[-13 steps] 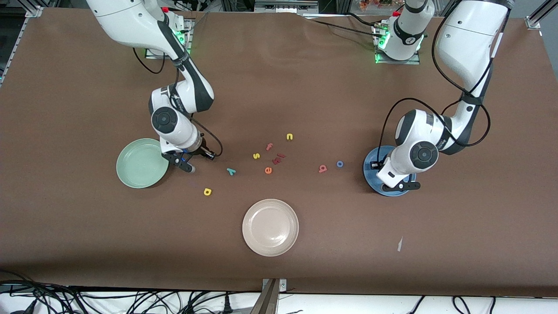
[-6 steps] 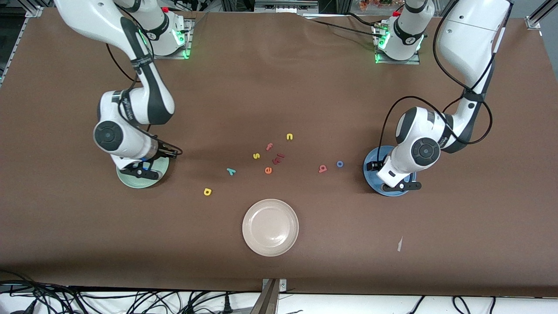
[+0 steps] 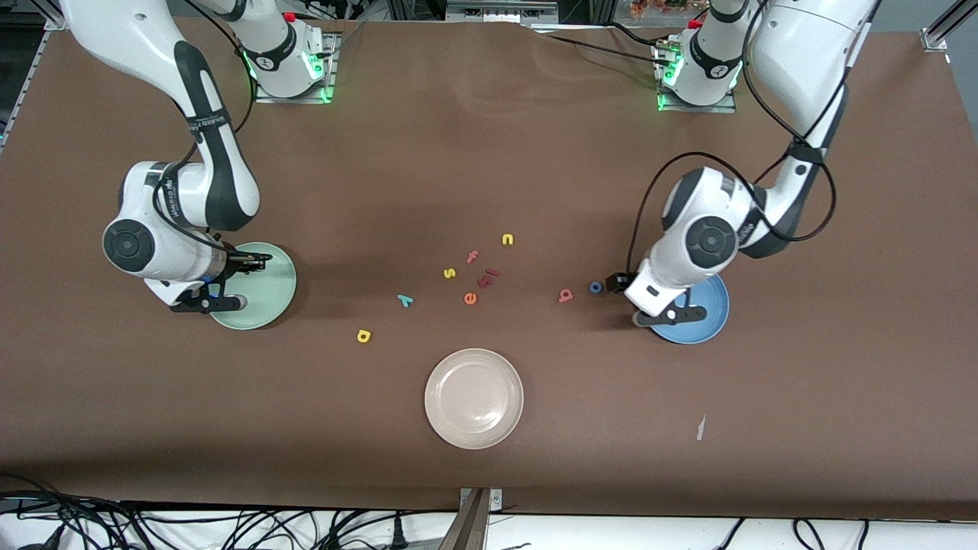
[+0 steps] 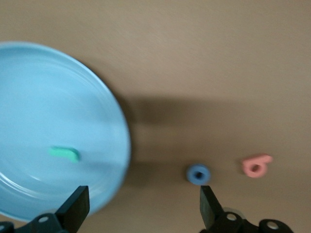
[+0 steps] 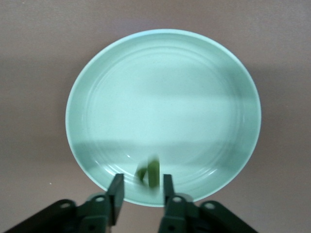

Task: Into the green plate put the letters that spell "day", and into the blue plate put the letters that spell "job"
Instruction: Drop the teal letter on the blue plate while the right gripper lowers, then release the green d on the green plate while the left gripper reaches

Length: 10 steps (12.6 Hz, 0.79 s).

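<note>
My right gripper hangs over the rim of the green plate, open. A blurred olive-green "d" is loose just past its fingertips, over the green plate. Open wide, my left gripper is over the edge of the blue plate. A teal "j" lies in that blue plate. My left gripper holds nothing. The blue "o" and pink "b" lie on the table beside that plate. The teal "y" and yellow "a" lie mid-table.
A cream-white plate sits nearer the front camera. Spare letters cluster mid-table: a yellow "s", yellow "n", pink "f", orange "e" and dark red pieces. A scrap of tape lies nearer the front edge.
My right arm swung from beside the "y" to over the green plate and parted its jaws, freeing the "d". My left gripper opened over the blue plate and shifted toward the "o".
</note>
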Each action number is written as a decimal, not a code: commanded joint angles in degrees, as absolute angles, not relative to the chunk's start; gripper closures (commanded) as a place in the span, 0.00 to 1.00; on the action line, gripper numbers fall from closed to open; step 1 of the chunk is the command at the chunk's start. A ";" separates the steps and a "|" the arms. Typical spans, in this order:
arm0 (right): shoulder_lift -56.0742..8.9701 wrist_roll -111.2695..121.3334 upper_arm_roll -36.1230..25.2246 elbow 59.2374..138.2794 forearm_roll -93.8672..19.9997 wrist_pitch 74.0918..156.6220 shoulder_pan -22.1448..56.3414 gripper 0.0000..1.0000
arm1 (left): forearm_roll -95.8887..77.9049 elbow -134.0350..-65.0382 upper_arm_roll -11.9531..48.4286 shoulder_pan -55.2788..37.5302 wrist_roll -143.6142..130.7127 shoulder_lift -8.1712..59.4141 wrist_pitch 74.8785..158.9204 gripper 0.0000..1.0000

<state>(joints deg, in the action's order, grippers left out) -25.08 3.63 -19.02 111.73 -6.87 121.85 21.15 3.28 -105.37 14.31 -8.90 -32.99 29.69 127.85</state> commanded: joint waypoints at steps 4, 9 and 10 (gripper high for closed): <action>-24.69 0.20 -18.37 109.17 -13.43 119.88 24.94 0.00 | 3.87 -105.29 14.68 -12.22 -41.92 33.22 130.86 0.11; -30.48 -18.52 -18.37 100.30 -15.28 120.32 33.83 0.00 | 3.87 -105.64 14.68 -11.86 -42.10 34.89 135.44 0.48; -32.06 -20.20 -18.37 98.72 -17.12 120.58 35.06 0.00 | 3.87 -105.82 14.59 -11.78 -42.10 35.15 136.66 0.48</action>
<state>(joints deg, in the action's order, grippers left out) -27.70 -17.07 -17.74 103.55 -14.17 121.30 33.48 3.28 -105.54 14.56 -11.96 -41.26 34.70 134.74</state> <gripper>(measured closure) 0.000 0.480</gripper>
